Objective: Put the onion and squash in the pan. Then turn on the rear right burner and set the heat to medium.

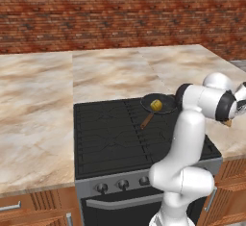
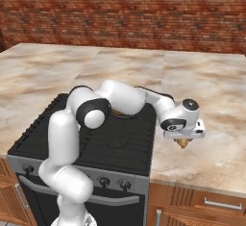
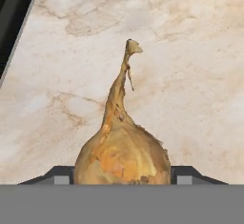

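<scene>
The tan-orange onion (image 3: pixel 121 151), its long stem tip pointing away, sits between my gripper's (image 3: pixel 122 178) two dark fingertips (image 3: pixel 61 175), which press against its sides. From the right base view, the gripper (image 2: pixel 183 140) hangs low over the marble counter right of the stove with the onion (image 2: pixel 182 144) under it; I cannot tell whether the onion is off the surface. The yellow squash (image 1: pixel 156 105) lies in the dark pan (image 1: pixel 166 108), which sits on the rear right burner (image 1: pixel 163 117) with its wooden handle (image 1: pixel 147 120) pointing toward the front.
The black cooktop (image 1: pixel 110 138) has a row of knobs (image 1: pixel 123 183) on its front panel. Marble counter (image 1: pixel 38 109) runs on both sides, and a brick wall (image 1: pixel 120 13) stands behind. The cooktop's edge (image 3: pixel 16 23) shows at the upper left of the hand view.
</scene>
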Motion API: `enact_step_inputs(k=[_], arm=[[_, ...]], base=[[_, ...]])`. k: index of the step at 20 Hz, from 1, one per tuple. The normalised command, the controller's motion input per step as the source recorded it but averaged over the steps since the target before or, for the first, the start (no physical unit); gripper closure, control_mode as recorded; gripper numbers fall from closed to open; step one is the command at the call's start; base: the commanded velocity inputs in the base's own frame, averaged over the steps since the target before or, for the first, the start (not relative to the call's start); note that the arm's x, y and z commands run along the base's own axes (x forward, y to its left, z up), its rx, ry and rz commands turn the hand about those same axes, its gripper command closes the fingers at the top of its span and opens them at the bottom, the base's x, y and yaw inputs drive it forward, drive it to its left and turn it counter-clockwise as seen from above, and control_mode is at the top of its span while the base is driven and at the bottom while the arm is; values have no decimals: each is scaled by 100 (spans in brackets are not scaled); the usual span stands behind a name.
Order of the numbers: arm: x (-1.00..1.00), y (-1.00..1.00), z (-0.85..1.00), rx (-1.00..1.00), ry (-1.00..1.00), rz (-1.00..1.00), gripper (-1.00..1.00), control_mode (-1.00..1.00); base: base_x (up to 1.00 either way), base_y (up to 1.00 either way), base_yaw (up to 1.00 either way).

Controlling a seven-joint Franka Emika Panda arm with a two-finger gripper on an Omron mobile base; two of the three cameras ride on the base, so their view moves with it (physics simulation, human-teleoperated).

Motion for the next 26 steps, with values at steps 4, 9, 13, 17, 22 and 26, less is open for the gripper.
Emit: enact_step_inputs(k=[4,9,13,17,22,26], arm=[[0,40,89,0,-7,5,100,-100],[4,60,81,0,-1,7,100,-100],[33,85,66,-2,0,7,100,-100],[41,99,62,-2,2,4,100,-100],[49,100,29,0,3,3,100,-100],[65,91,1,0,5,4,100,-100]], base=[[0,0,0],[0,0,0],[0,0,0],[0,0,0],[0,0,0],[0,0,0]])
